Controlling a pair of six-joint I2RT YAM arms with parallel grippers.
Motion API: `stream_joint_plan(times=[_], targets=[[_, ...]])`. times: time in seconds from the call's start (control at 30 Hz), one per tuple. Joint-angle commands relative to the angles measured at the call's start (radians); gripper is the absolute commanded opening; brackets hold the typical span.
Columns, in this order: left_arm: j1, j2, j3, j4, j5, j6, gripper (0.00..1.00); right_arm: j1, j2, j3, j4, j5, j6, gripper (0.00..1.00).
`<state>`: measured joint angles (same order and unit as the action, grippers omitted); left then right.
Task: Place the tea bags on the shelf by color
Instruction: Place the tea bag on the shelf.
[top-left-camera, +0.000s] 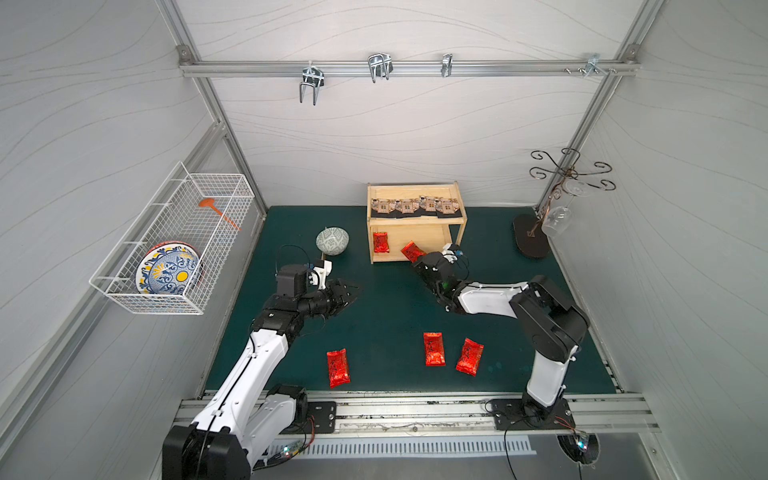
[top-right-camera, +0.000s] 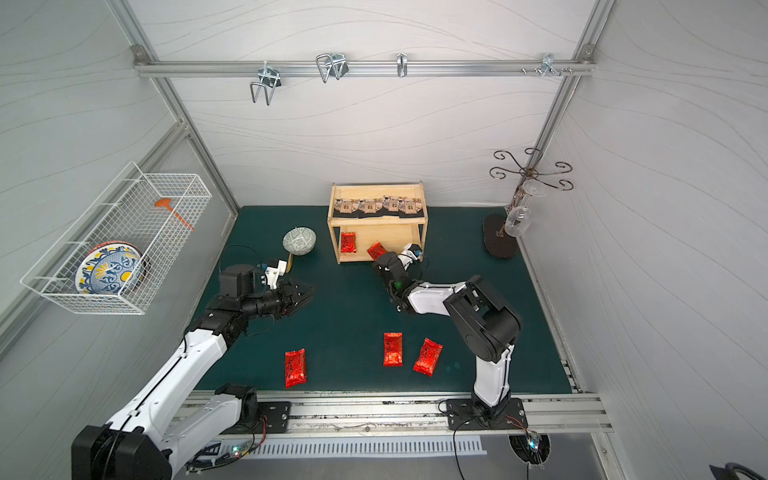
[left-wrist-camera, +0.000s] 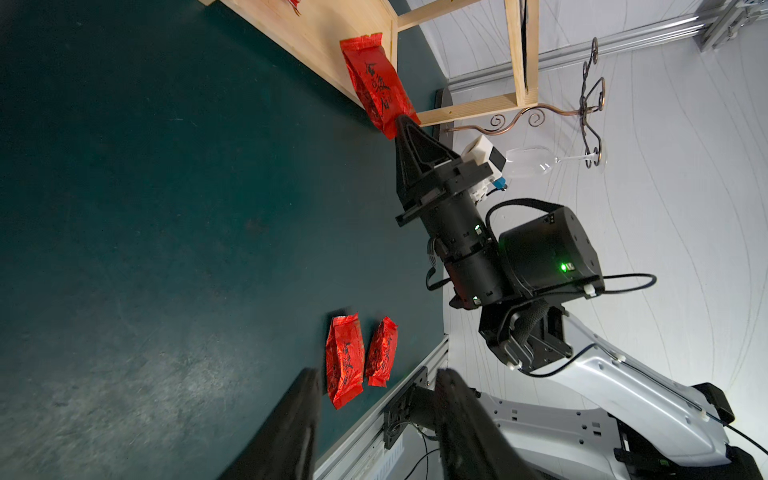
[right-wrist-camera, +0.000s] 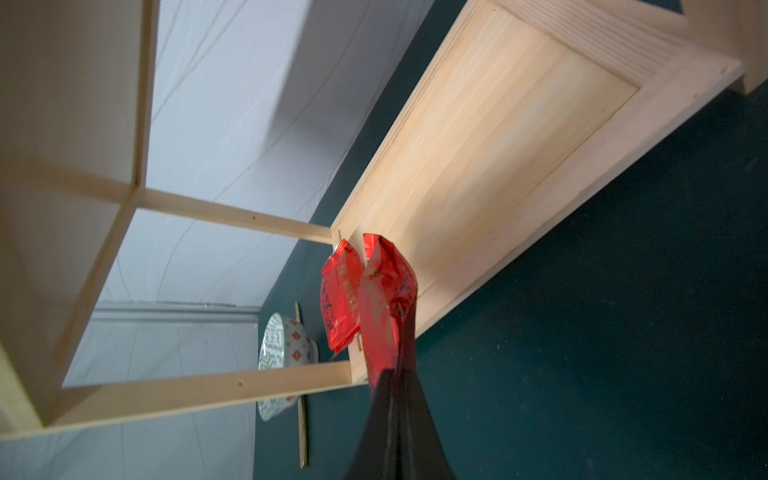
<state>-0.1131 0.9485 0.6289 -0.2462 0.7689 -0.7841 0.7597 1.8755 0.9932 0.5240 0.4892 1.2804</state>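
Shelf (top-left-camera: 411, 223) at back of mat (top-left-camera: 386, 316). Top tier: 4 beige bags (top-left-camera: 415, 206) in a row. Lower tier: 1 red bag (top-left-camera: 380, 242) flat near left end. Right gripper (top-left-camera: 420, 258) at lower tier's front rim, jaws pinched tight on held bag (top-left-camera: 410, 250), red, tilted, partly over rim. Left gripper (top-left-camera: 352, 294) over bare mat, jaws half apart, nothing between. Near mat's front: 3 loose bags (top-left-camera: 434, 349), red, 1 well apart at left.
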Motion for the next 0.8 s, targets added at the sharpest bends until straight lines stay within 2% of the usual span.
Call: stream_joint_plan(times=[0.0,0.1,0.77], targets=[[-0.015,-0.026,0.025,-0.007,-0.014,0.035,0.49,0.008,0.075,0.076,0.021,0.092,0.111,0.00],[-0.027,-0.037,0.032,-0.028,-0.022,0.046,0.49,0.010,0.145,0.136,0.073,0.112,0.114,0.00],[-0.030,-0.043,0.041,-0.061,-0.040,0.060,0.49,0.005,0.391,0.388,0.037,0.076,0.228,0.02]])
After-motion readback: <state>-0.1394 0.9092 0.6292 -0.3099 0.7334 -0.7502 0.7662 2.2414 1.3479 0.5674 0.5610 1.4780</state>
